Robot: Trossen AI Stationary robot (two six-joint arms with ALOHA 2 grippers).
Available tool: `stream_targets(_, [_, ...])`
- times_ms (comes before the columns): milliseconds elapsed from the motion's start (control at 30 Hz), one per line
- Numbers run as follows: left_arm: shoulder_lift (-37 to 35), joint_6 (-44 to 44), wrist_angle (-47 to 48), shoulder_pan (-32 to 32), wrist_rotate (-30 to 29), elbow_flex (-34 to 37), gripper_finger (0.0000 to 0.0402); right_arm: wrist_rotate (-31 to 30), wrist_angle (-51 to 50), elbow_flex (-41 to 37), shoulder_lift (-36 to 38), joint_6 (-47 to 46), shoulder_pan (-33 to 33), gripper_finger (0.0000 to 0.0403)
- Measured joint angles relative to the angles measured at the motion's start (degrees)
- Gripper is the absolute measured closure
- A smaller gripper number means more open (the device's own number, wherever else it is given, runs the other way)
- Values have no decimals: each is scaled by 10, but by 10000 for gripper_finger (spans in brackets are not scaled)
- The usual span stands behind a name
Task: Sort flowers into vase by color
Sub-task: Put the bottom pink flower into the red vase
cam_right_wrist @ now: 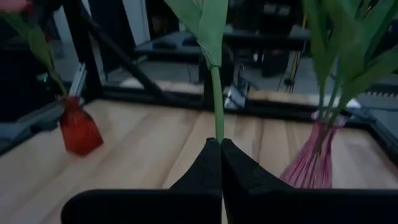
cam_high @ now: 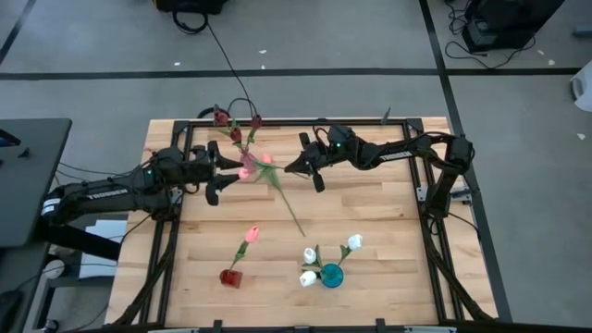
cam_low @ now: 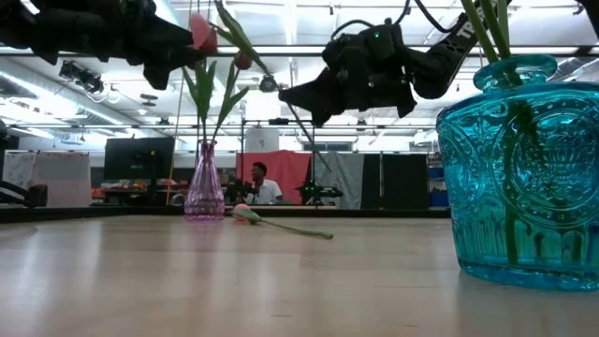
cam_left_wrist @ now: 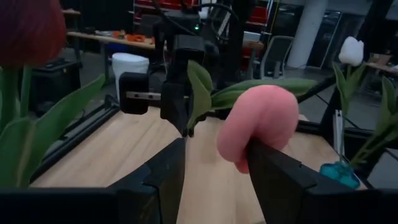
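- My right hand (cam_right_wrist: 221,144) is up over the far middle of the table (cam_high: 388,240), its fingers pinched tight on the green stem (cam_right_wrist: 216,99) of a tulip, just under a leaf.
- My left hand (cam_left_wrist: 214,168) faces it from the left, close by. Its fingers are spread, and a pink bud (cam_left_wrist: 258,127) sits between them, pressed against one finger (cam_left_wrist: 277,177) and clear of the other.
- From above, two pink buds show between my hands: one (cam_high: 245,168) at my left fingertips, one (cam_high: 266,159) a little nearer my right hand. I cannot tell which belongs to the stem my right hand grips.
- One pink tulip (cam_low: 281,223) lies flat on the table under my hands, its stem running towards the near right.
- The pink vase (cam_high: 235,135) stands at the far edge, just beyond my left hand, with dark maroon tulips (cam_high: 222,117) in it.
- The red vase (cam_high: 231,276) is near the front, left of centre, and holds a single pink tulip (cam_high: 252,234).
- The teal vase (cam_high: 331,275) sits to its right at the front, with three white tulips (cam_high: 354,242) in it.
- Across the room behind the table a person (cam_low: 262,184) is sitting.
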State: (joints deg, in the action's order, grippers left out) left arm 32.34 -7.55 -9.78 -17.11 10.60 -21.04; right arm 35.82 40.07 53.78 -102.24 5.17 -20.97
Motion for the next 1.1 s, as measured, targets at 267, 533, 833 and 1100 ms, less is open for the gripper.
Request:
stream_targets(267, [-1, -2, -16, 15, -5, 0, 225, 32, -27, 0, 28, -23, -10, 399])
stream_targets(533, [-45, -5, -21, 15, -4, 0, 225, 21, -298, 1, 122, 25, -33, 398])
stream_targets(833, [-9, -23, -11, 15, -53, 0, 225, -9, -244, -16, 133, 22, -23, 398])
stream_targets(1100, [89, -34, -113, 30, -55, 1, 225, 22, -13, -4, 65, -29, 16, 398])
